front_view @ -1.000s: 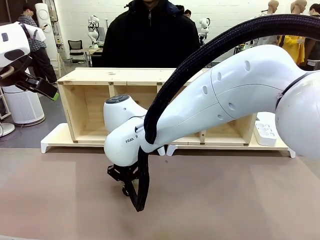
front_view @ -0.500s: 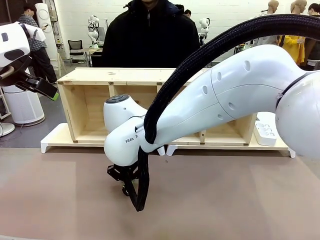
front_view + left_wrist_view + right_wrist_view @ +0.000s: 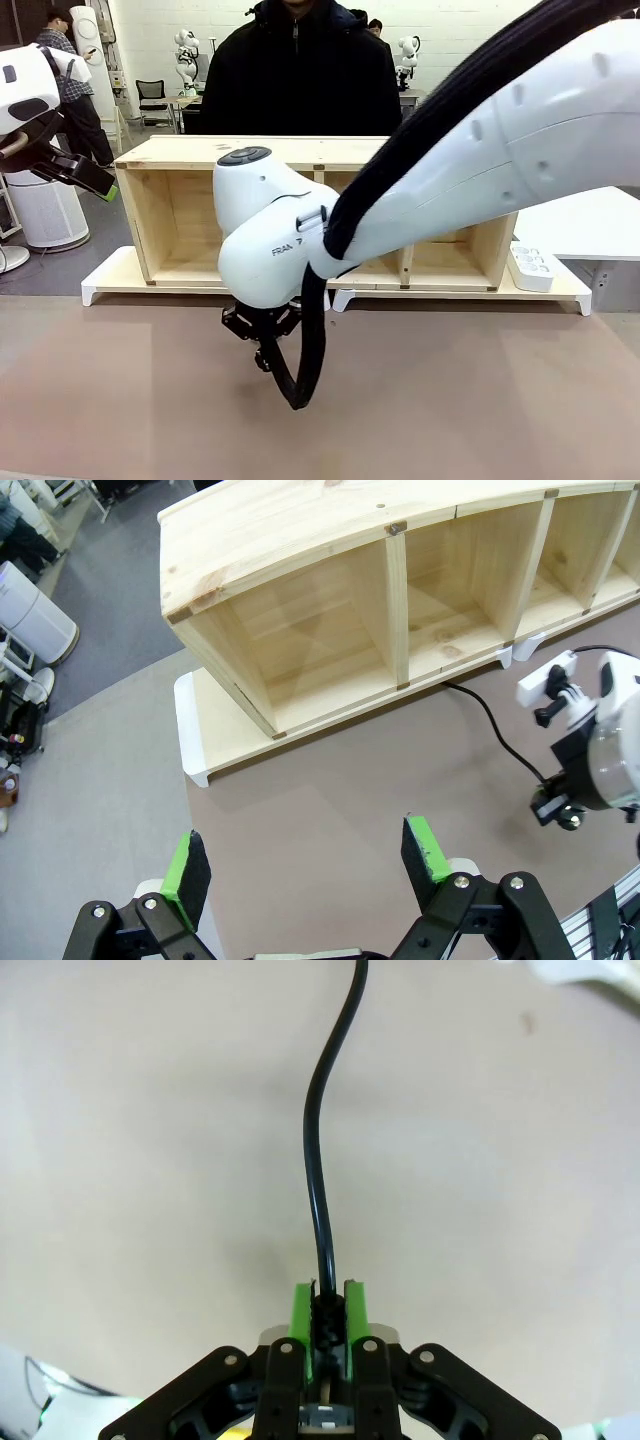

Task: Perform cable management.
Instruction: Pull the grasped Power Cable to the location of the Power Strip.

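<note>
The cable (image 3: 318, 1160) was in the grip but not yet tidied. Judging by its loose run, most of the job remained. It was thin, smooth and black, rising in a soft bend from lower centre to the top edge of the right wrist view. In the left wrist view it curved from the shelf (image 3: 300, 540) foot at centre right toward the right edge. The right gripper (image 3: 326, 1298) was clamped on it, green pads (image 3: 300, 1305) pinching either side. The left gripper (image 3: 310, 855) hung at the bottom, jaws apart, holding nothing, above the table (image 3: 330, 780).
</note>
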